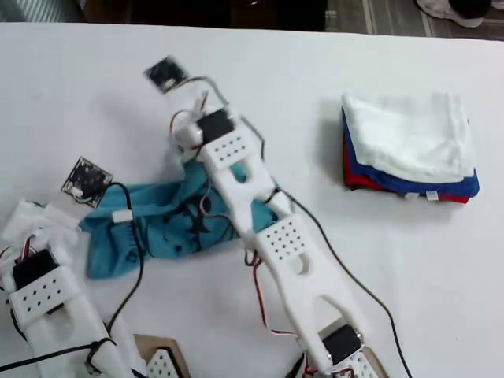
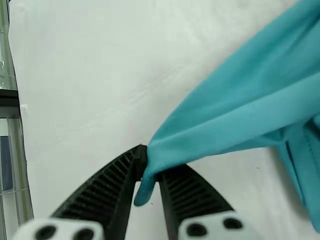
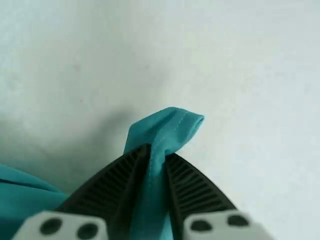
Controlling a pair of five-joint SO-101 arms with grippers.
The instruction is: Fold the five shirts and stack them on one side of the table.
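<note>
The left gripper is pinched tight on a corner of the teal shirt. A little tip of cloth pokes out between its black fingers. The right gripper is pinched tight too. It holds a folded bit of the hem, and that bit sticks up past the fingertips.

The teal shirt lies on the white table, well apart from the stack of folded shirts. The corner in the left gripper is the end farthest from the stack. The corner in the right gripper is closer to the stack.

The shirt looks soft, light and floppy. It bends and sags wherever nothing holds it, and its middle is bunched up. It will not break. But thin cloth like this could slip out of a small pinch, so I think the best places to hold are the thick sewn edges and corners. That is about where both grippers are now.

The long way of the shirt runs across the table, from its far end toward the stack. It is not pulled flat, so I cannot tell which end is the neck.
</note>
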